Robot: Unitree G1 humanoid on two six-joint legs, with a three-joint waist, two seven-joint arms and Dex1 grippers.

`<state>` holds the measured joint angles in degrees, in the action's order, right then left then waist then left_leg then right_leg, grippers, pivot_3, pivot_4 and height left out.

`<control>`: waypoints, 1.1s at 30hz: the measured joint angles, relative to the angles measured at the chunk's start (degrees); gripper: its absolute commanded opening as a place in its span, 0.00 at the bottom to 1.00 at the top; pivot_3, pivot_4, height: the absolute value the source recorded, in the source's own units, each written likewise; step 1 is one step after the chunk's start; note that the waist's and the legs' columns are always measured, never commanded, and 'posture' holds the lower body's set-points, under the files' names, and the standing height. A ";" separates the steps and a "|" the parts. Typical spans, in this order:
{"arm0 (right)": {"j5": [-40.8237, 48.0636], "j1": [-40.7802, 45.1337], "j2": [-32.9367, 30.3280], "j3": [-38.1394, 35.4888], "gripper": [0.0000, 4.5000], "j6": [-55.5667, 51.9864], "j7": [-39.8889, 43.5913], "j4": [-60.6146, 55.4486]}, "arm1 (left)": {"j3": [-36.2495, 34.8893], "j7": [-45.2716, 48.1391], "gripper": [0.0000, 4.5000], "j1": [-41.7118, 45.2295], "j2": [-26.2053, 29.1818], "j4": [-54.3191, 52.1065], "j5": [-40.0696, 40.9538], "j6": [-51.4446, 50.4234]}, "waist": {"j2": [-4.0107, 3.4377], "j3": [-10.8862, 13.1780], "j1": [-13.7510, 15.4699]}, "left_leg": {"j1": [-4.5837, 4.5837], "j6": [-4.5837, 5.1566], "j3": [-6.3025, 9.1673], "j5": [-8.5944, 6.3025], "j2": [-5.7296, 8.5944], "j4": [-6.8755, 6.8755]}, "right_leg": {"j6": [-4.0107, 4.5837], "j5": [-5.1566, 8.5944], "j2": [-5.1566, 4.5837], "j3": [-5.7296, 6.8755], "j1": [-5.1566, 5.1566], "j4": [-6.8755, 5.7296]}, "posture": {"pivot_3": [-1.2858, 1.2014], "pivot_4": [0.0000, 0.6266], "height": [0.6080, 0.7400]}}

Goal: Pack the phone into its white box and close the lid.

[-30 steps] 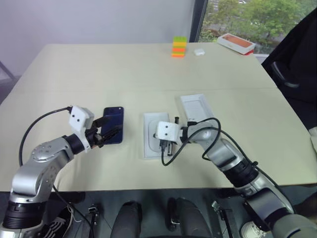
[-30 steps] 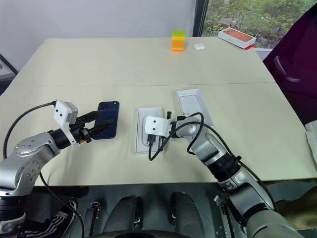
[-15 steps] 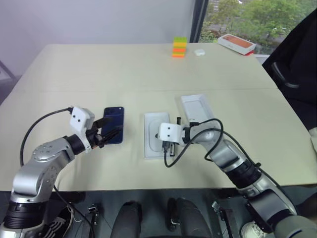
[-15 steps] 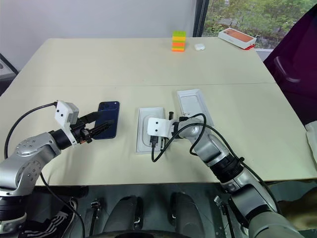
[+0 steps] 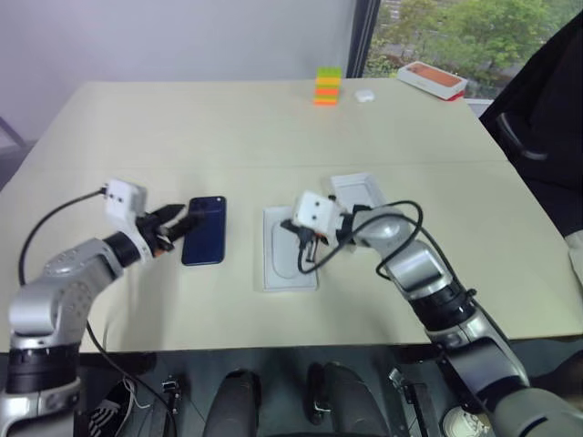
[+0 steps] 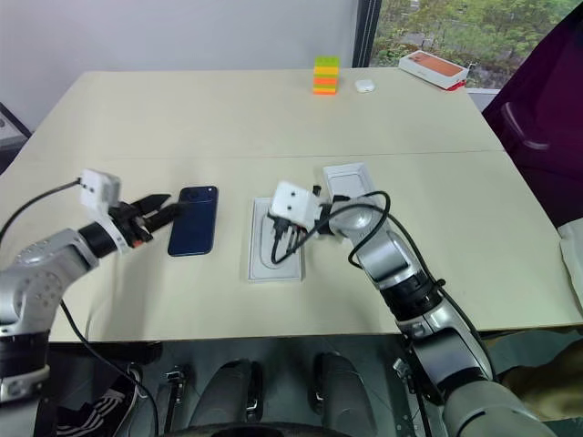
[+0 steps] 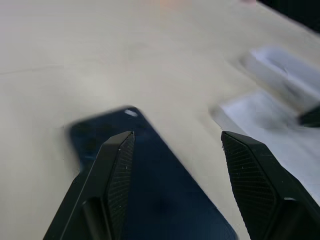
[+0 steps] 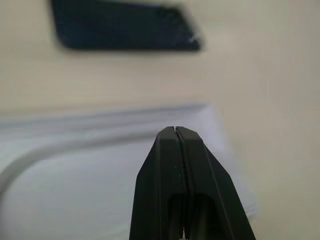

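Phone (image 5: 204,230) is lying flat on the tabletop (image 5: 228,127), just left of the white box (image 5: 290,259); the lid (image 5: 364,196) is sitting beyond the box's right side. Left claw (image 5: 176,225) is hovering spread, empty, at the phone's left edge. Right claw (image 5: 306,244) is hanging clenched, empty, over the box.

Closed right pincer (image 8: 178,131) above white box (image 8: 75,170), phone (image 8: 120,25) left of the box.

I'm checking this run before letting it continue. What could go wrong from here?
The phone lies flat on the table, so the open left gripper may push it rather than pinch it. The shut right gripper hangs over the white box, where it could block or nudge the box.
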<state>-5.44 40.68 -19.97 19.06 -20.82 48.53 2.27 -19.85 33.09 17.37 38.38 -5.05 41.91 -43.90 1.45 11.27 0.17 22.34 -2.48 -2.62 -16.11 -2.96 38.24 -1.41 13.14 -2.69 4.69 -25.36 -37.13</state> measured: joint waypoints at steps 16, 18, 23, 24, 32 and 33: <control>-3.12 7.96 15.42 4.68 0.01 0.94 -7.43 16.48 | -3.47 3.34 0.66 13.63 4.23 28.69 5.64 -22.16 | 0.01 -0.01 -1.22 | 0.04 -0.09 -0.01 0.05 -0.01 -0.01 | 0.01 -0.02 -0.07 0.02 -0.06 -0.12 | 0.52 0.24 1.00; -2.40 9.15 17.21 4.71 0.01 -1.27 -7.35 17.93 | -3.45 4.09 0.66 14.84 4.16 31.75 4.77 -22.05 | 0.02 -0.01 -1.21 | 0.04 -0.12 -0.01 0.07 0.00 -0.01 | 0.01 -0.02 -0.08 0.02 -0.06 -0.12 | 0.52 0.24 1.00; -2.31 12.21 20.17 5.44 0.01 -4.21 -6.69 21.44 | -1.03 7.64 0.66 16.45 3.83 37.54 2.58 -22.20 | 0.04 -0.02 -1.18 | 0.03 -0.13 0.01 0.07 0.01 -0.01 | 0.02 -0.02 -0.09 0.04 -0.06 -0.17 | 0.52 0.24 1.00; -2.33 12.22 20.44 5.68 0.01 -4.74 -6.46 22.00 | -1.04 8.48 0.66 16.79 3.75 38.30 2.49 -22.32 | 0.06 -0.04 -1.13 | 0.04 -0.13 0.02 0.07 0.01 -0.01 | 0.02 -0.02 -0.09 0.05 -0.06 -0.17 | 0.52 0.24 1.00; -6.23 12.87 20.95 9.59 0.01 -4.01 -7.81 27.76 | 2.20 13.70 0.66 18.94 3.35 40.78 -0.27 -23.06 | 0.10 -0.06 -0.86 | 0.02 -0.13 0.01 0.07 0.07 0.00 | 0.02 -0.02 -0.17 0.04 -0.04 -0.21 | 0.52 0.24 1.00; -7.24 12.81 20.97 10.52 0.01 -3.42 -8.38 29.29 | 2.69 14.48 0.66 19.26 3.27 41.02 -0.85 -23.01 | 0.10 -0.06 -0.82 | 0.02 -0.13 0.01 0.07 0.09 0.00 | 0.02 -0.02 -0.19 0.04 -0.04 -0.22 | 0.52 0.24 1.00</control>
<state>-12.68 53.49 1.00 29.58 -24.23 40.15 31.56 -17.16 47.57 36.62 41.65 35.97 41.05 -66.90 1.55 11.20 -0.64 22.36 -2.61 -2.61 -16.03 -2.87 38.25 -1.40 13.12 -2.88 4.74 -25.40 -37.35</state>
